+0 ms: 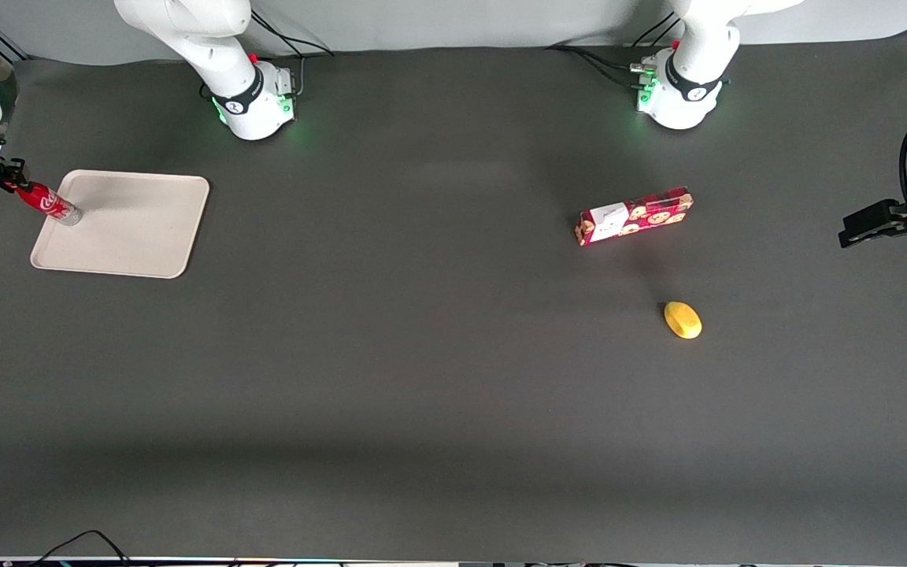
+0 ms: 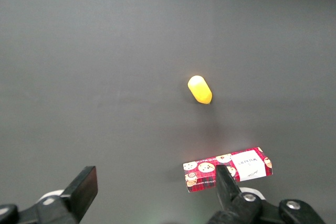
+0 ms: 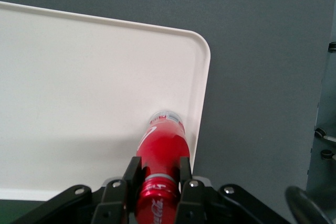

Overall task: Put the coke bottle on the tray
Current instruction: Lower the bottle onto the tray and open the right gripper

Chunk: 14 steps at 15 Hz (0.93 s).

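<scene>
Right wrist view is showing our claw (image 3: 159, 178) clamping the coke bottle (image 3: 161, 142) just below its cap, one finger pressing on each side. We are holding the bottle with its silvery base pointing down over the tray (image 3: 79, 93), close beside the raised rim near a rounded corner. In the front view the coke bottle (image 1: 49, 204) is slanting across the tray's (image 1: 138, 228) edge at the working arm's end of the tabletop (image 1: 422, 378), cap end toward the claw (image 1: 14, 185); whether the base is touching the tray yet, we cannot tell.

We are judging the main risk to be that rim. If we are letting go this close to it, the base could be landing on the raised edge, and a slim bottle tilted like this could be tipping and rolling off onto the tabletop. Releasing from a height would be making that worse.

Nothing is crowding us. A red cookie box (image 1: 634, 216) and a yellow lemon-like object (image 1: 683, 320) are lying well apart, toward the parked arm's end, and neither is standing in the way.
</scene>
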{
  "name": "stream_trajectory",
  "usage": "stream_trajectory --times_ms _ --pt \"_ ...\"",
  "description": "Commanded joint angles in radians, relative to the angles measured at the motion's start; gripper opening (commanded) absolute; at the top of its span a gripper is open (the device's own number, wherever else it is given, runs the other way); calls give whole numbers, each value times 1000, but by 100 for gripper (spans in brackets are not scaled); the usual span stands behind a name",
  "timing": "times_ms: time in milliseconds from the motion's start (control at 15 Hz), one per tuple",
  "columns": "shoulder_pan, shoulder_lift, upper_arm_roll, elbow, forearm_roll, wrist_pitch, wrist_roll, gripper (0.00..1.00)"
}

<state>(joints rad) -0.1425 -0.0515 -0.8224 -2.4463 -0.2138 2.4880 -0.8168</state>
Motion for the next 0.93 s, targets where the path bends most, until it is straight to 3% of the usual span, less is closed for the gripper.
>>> stream_trajectory --times_ms 0,133,200,467,667,867 --pt "-9 19 0 7 65 29 -68 44" --pt "-6 19 0 7 73 31 -76 72" --pt "-3 19 0 9 74 31 -76 96" --pt "52 -28 -1 38 74 8 -55 100" --pt "133 -83 20 134 73 -172 92 100" --pt "141 -77 220 313 73 -398 310 100"
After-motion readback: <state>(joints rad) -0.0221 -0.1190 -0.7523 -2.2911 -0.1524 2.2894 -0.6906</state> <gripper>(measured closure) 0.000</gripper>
